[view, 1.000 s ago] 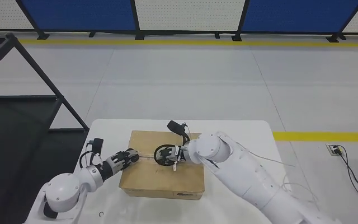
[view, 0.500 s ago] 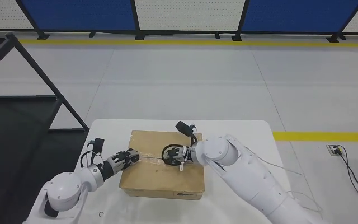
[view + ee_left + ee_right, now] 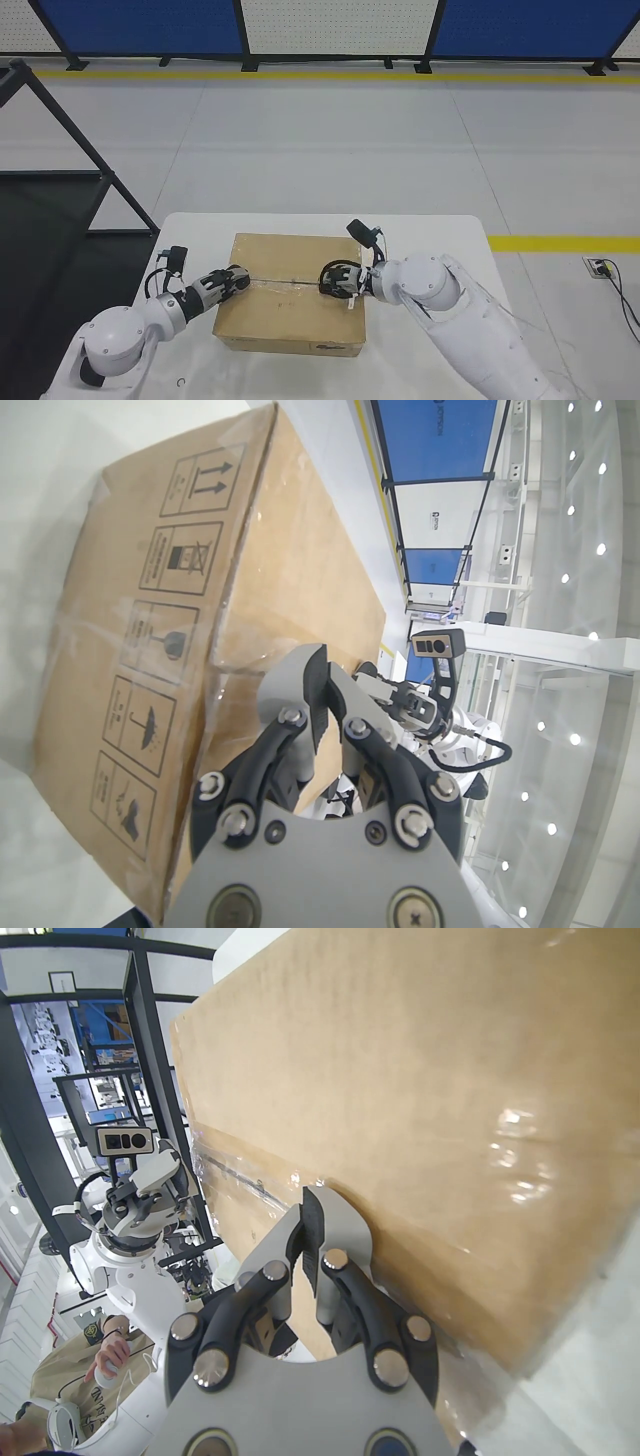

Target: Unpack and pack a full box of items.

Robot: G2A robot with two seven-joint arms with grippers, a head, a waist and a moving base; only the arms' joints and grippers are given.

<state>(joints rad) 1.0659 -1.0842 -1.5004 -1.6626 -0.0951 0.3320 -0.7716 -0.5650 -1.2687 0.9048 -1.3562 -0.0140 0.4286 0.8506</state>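
On the table point(image 3: 440, 250), the taped-shut box point(image 3: 290, 315) is sitting near the middle. My left pincer point(image 3: 324, 680) is staying clenched at the box's 9 o'clock edge. My right pincer point(image 3: 309, 1213), clenched too, is lying over the seam point(image 3: 285, 282) toward 3 o'clock.

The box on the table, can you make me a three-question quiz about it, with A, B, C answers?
1. Where does the box sit?
A. on the white table
B. on the floor
C. on a shelf

2. What colour is the box?
A. blue
B. brown
C. green

3. How is the top of the box?
A. flaps wide open
B. lid taken off
C. closed flat

Answers:
1 A, the top view shows it resting on the table.
2 B, it is plain brown cardboard.
3 C, the flaps lie flat with clear tape along the seam.
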